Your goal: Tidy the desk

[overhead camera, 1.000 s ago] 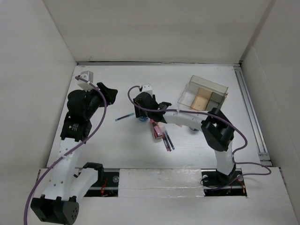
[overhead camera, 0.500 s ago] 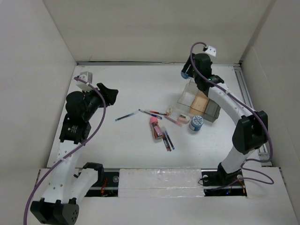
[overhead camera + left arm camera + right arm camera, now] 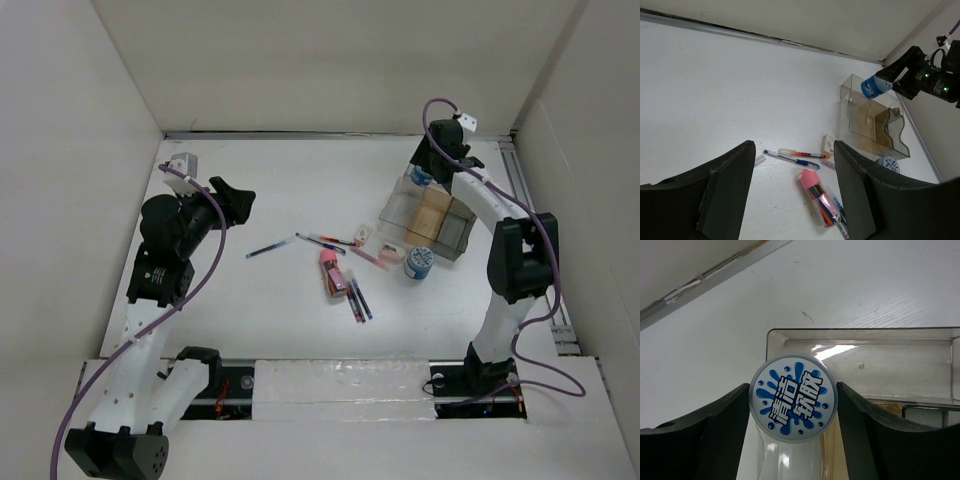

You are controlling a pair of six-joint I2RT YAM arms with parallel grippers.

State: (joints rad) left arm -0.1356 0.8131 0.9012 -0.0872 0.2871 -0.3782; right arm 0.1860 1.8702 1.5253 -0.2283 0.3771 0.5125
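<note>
1. The desk (image 3: pixel 270 180) spreads white and flat under both arms. It looks rigid and slick, so things would likely slide. It offers no place to take hold; grips belong on the clutter.
2. Clear organizer tray (image 3: pixel 900 365) sits far right.
3. Left gripper (image 3: pixel 792 192) hangs wide apart, empty.
4. Right gripper (image 3: pixel 793 412) pinches a blue-lidded jar (image 3: pixel 793 399) over the tray's far corner.
5. Loose pens (image 3: pixel 325 240) lie mid-desk.

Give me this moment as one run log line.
right gripper: shut on blue-lidded jar above far end of clear tray | left gripper: open, empty | desk: pens, pink pencil case, second jar loose
</note>
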